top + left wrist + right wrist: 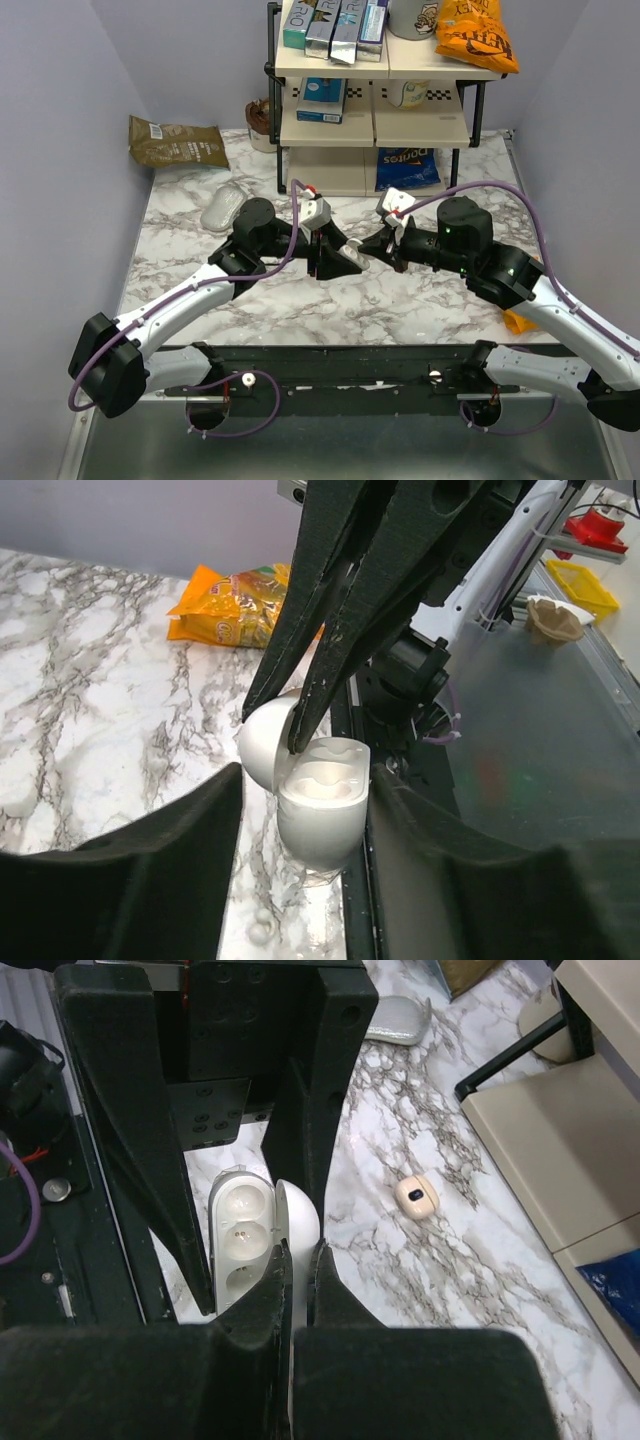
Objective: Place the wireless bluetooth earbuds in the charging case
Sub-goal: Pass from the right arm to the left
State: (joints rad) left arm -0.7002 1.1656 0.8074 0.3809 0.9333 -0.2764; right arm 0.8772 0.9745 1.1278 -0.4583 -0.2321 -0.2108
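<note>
1. Only our right wrist view shows the earbud, on the marble right of centre.
2. Left wrist view: right gripper pinches the charging case lid; left gripper straddles it, grip unclear to us.

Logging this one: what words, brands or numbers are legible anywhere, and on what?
"Doritos": on the blue bag low in the shelf rack.
Top shelf boxes: large letters, "R" and "O" among them.
The orange bag and brown bag: print too blurred to read.
On the charging case and earbud: no markings visible.
</note>
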